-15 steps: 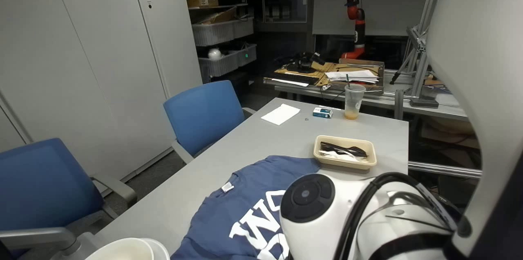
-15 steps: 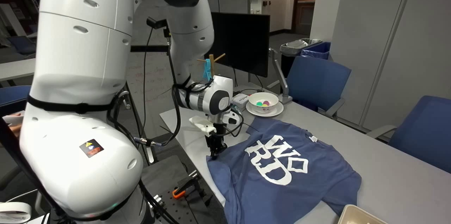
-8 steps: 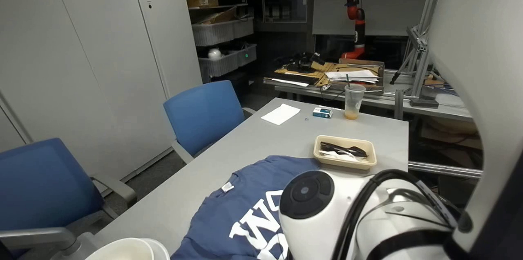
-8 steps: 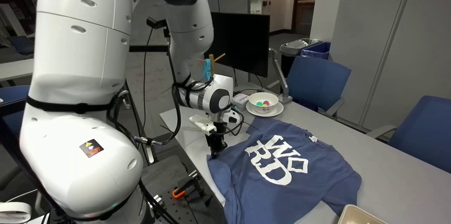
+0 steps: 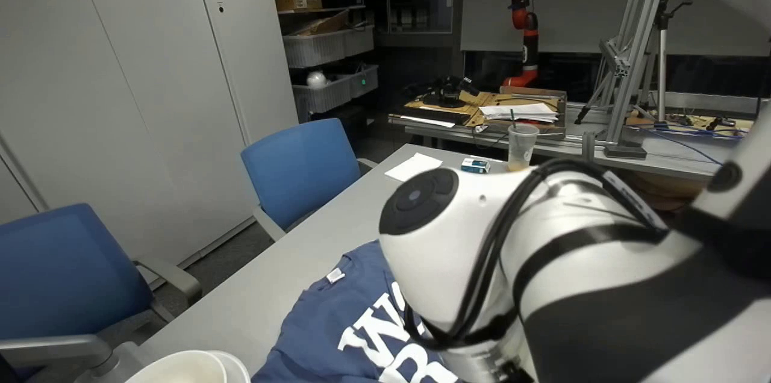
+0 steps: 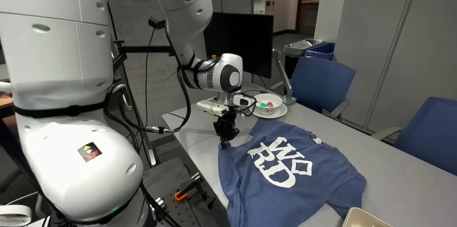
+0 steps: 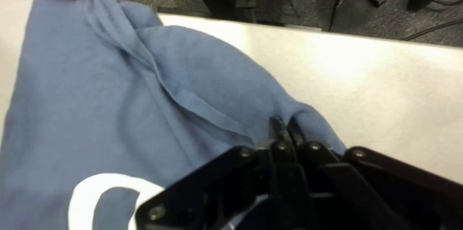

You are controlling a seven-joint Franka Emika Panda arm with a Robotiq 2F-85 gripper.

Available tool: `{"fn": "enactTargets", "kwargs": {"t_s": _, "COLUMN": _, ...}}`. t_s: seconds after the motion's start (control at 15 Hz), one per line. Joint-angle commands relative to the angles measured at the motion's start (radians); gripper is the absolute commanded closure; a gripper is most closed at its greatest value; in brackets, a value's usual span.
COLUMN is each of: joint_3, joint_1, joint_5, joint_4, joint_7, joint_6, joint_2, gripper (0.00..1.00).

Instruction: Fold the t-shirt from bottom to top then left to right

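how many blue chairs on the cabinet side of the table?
2: one chair nearer the bowl, another chair farther along. More may be out of frame.

In an exterior view, large white block lettering [image 6: 281, 164] on a soft navy-blue cloth t-shirt [image 6: 300, 193], right of centre, spells "WORD" slantwise in two rows: "WO", its "O" a plain square outline, then "RD". In an exterior view, at lower centre, its "W" [image 5: 385, 320] and part of the "R" can be read. At lower left, a black square sticker [image 6: 90, 152] on the white robot arm [image 6: 60, 77] bears a yellow triangle sign. Handwriting on the whiteboard [image 6: 135, 27], upper left, is too faint to read; print on the small blue-and-white box [image 5: 476, 165], right of centre, is too small.
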Motion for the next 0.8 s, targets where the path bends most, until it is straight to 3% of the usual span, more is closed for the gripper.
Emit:
{"fn": "enactTargets", "kwargs": {"t_s": 0.0, "joint_3": -0.025, "joint_1": -0.037, "joint_5": -0.117, "joint_4": 0.080, "joint_7": 0.001, "joint_6": -0.060, "joint_2": -0.011, "gripper": 0.99}}
{"fn": "enactTargets", "kwargs": {"t_s": 0.4, "joint_3": -0.086, "joint_1": -0.063, "joint_5": -0.320, "joint_4": 0.233, "joint_7": 0.072, "joint_6": 0.041, "joint_2": 0.068, "gripper": 0.99}}
{"fn": "enactTargets", "kwargs": {"t_s": 0.73, "joint_3": -0.140, "joint_1": -0.050, "joint_5": -0.399, "joint_4": 0.346, "joint_7": 0.142, "joint_6": 0.180, "joint_2": 0.149, "gripper": 0.99}}
